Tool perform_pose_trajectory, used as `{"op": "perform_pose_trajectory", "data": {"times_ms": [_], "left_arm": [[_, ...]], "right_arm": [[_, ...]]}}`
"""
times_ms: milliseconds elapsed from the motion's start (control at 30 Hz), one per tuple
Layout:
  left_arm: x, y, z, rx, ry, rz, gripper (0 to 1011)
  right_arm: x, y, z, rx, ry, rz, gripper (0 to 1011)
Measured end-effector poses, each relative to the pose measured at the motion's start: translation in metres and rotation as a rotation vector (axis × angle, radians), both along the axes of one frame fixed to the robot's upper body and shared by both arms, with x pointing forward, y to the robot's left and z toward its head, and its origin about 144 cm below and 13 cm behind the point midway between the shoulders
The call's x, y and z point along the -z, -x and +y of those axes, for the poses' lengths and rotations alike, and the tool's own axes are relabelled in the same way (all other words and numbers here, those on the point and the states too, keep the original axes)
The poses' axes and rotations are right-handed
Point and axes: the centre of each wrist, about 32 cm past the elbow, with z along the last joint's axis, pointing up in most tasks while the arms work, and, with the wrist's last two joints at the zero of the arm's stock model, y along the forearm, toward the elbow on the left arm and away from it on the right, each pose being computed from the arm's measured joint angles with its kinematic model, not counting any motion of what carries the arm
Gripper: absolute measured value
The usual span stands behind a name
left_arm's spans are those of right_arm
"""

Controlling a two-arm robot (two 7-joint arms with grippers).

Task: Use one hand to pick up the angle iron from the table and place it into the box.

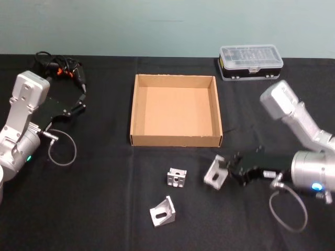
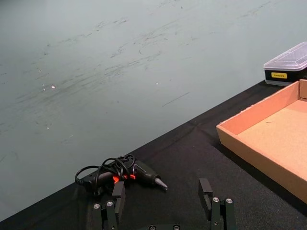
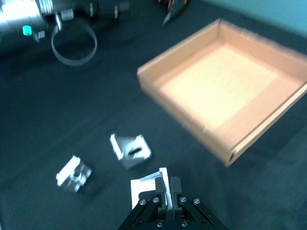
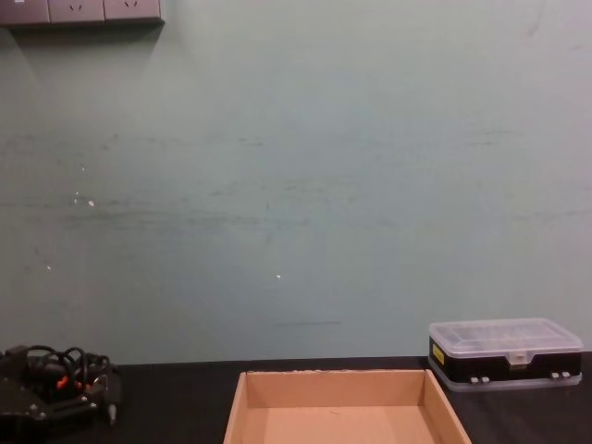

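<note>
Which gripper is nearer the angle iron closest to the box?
Right. The right gripper is clamped on that angle iron; the left gripper sits far off, left of the box.

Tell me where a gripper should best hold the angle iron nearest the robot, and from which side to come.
Probably its slotted plate: the nearest angle iron appears to rest on the table with that thin plate leaning upward, so fingers descending from above can close across it. The right gripper holds a second angle iron by one plate.
</note>
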Motion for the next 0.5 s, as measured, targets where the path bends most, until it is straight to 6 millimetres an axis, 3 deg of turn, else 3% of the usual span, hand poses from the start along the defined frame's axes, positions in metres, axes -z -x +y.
{"op": "perform_pose_trajectory", "data": {"times_ms": [200, 500], "left_arm": [[0.0, 0.0, 0.0, 0.0, 0.0, 0.0, 1000], [0.0, 0.0, 0.0, 0.0, 0.0, 0.0, 1000]], "right_arm": [[-0.021, -0.009, -0.003, 0.026, -0.029, -0.095, 75], [-0.046, -0.04, 0.007, 0.075, -0.033, -0.266, 75]]}}
